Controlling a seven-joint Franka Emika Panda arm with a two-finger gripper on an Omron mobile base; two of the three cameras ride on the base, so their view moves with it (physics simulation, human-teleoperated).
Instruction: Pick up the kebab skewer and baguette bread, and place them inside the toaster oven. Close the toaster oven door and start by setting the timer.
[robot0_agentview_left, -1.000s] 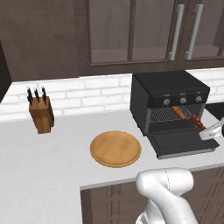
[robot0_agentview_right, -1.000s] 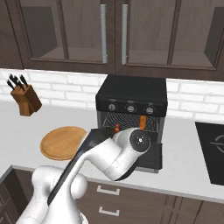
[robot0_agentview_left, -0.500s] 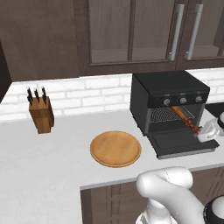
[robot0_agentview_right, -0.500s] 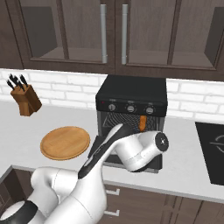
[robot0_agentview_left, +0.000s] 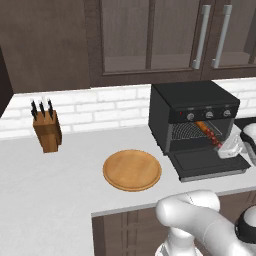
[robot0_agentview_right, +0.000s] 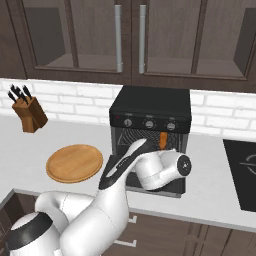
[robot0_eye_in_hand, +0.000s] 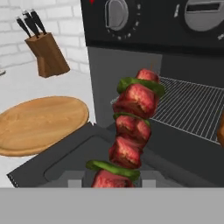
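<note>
We see the white counter (robot0_agentview_left: 65, 190) running under dark wall cabinets (robot0_agentview_right: 130, 40), with a white brick backsplash (robot0_agentview_left: 100, 107) behind it. On the right part of the counter stands the toaster oven (robot0_agentview_left: 195, 117), black and boxy, with three silver-ringed knobs (robot0_agentview_right: 149, 123) in a row above its mouth. The toaster oven door (robot0_agentview_left: 210, 162) lies dropped open toward the near edge, flat in front of the cavity, and the wire rack (robot0_eye_in_hand: 192, 107) shows inside.

Our white arm (robot0_agentview_right: 120, 185) reaches from the near side up over the open door. To the left of the oven, near it on the counter, lies a round wooden plate (robot0_agentview_left: 132, 170), bare on top. Far left, by the backsplash, stands a wooden knife block (robot0_agentview_left: 47, 131) with dark handles sticking up.

An orange-brown end that may be the baguette bread (robot0_agentview_right: 163, 139) shows inside the oven on the rack, toward its right side; we cannot tell more of it.

The gripper (robot0_agentview_left: 229, 148) hangs at the oven mouth above the door, pinching the kebab skewer (robot0_eye_in_hand: 131, 131) at its lower end. In the hand view the skewer rises from between the fingertips, its red meat chunks and green pieces pointing toward the rack, its far tip at the front edge of the cavity.
</note>
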